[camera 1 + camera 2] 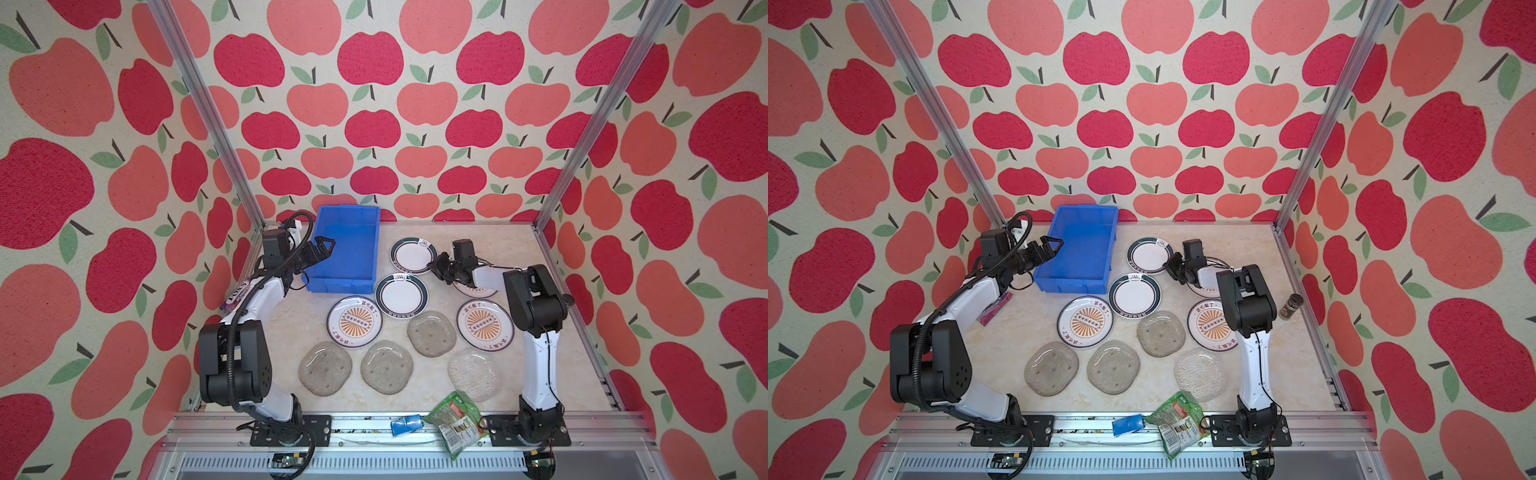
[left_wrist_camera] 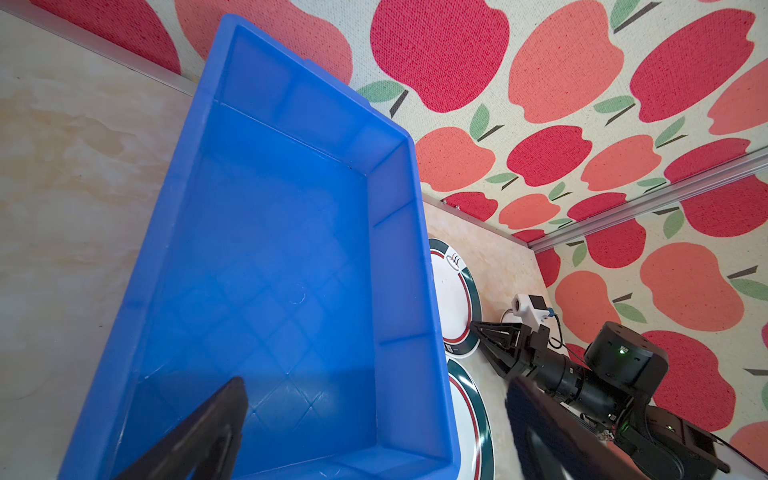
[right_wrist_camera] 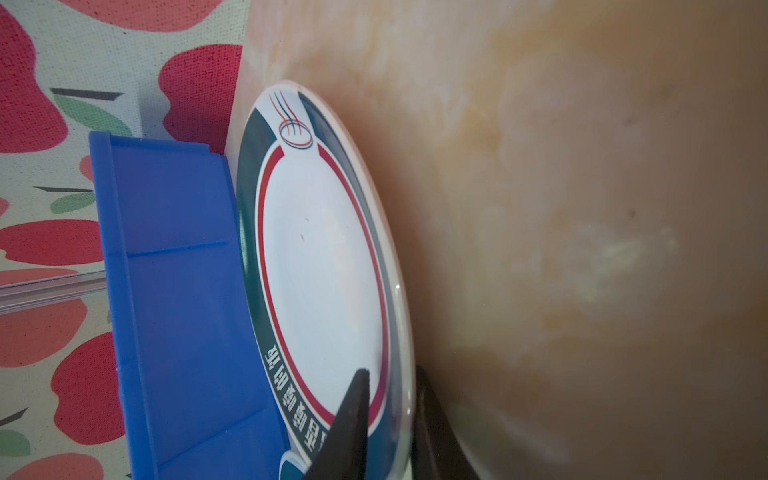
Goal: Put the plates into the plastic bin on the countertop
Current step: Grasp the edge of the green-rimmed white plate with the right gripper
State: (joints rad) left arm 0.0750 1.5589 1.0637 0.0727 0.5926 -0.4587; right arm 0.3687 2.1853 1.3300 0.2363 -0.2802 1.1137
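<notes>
While left gripper [image 1: 327, 246] hangs wide open over left edge of blue bin [image 1: 348, 209], right gripper [image 3: 390, 376] straddles rim of dark-rimmed plate [image 3: 324, 257]; clamped or not, cannot tell. Plate flat on countertop [image 1: 509, 243], just right of bin.

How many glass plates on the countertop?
4. Two smoky glass plates side by side at the front, a third behind them between the sunburst plates, one clear glass plate by the green snack bag. The arms could hide more.
</notes>
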